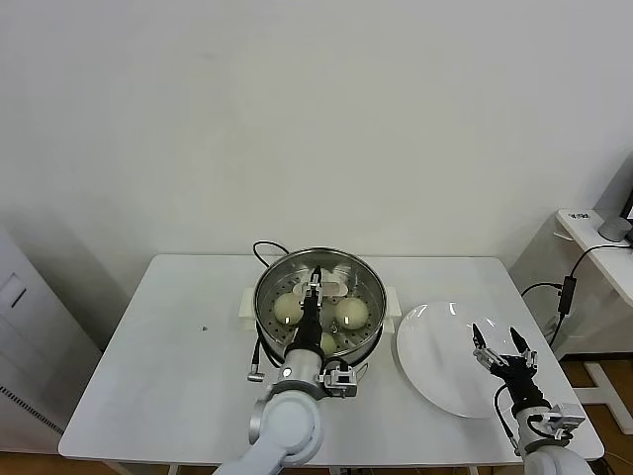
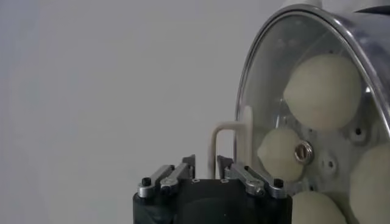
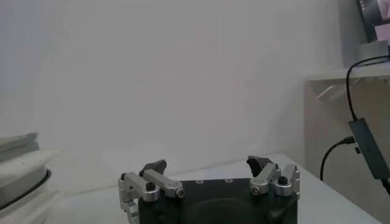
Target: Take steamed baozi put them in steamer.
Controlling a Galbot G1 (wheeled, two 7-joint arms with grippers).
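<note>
On the white bench [image 1: 178, 336], the steamer [image 1: 368, 280] sits at centre with four steamed baozi [image 1: 352, 312] inside under a glass lid [image 2: 268, 79]. The left gripper [image 1: 315, 286] hovers over the lid's handle [image 2: 231, 137], jaws partly released astride it. At 3 o'clock, the right gripper [image 1: 503, 348] rests spread wide above the plate [image 1: 435, 346].

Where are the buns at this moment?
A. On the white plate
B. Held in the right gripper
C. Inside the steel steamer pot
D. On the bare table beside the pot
C: the head view shows the buns lying inside the steamer pot, under a glass lid, while the white plate holds nothing and the right gripper hangs open over it.
</note>
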